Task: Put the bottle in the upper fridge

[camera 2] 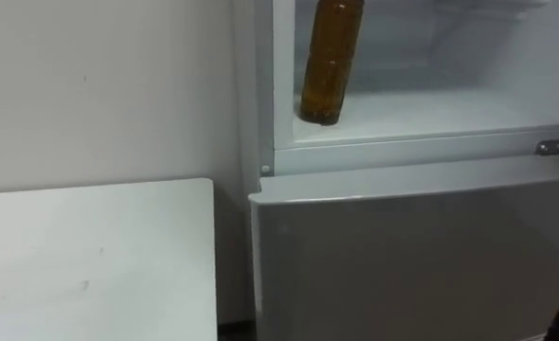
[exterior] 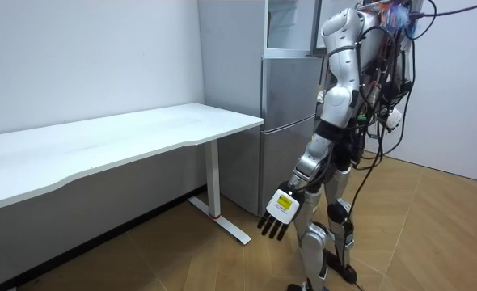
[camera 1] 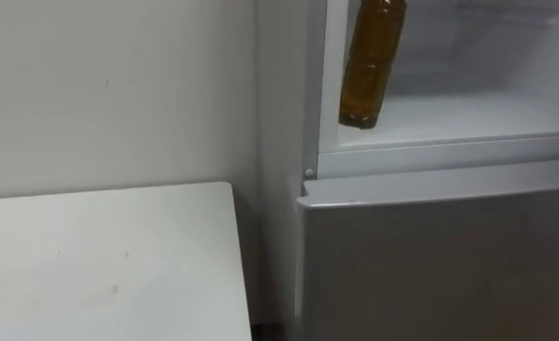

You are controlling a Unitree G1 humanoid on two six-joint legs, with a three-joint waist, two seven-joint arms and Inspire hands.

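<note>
Bottle (camera 1: 372, 62) is tilted, base at the upper fridge (camera 1: 469, 118) floor's front-left lip, left robot hand (exterior: 279, 217) hanging open; I'd stand it upright, deeper in.

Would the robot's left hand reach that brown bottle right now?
Probably not as is: the left hand hangs low by the leg, while the bottle is up in the open upper fridge.
</note>
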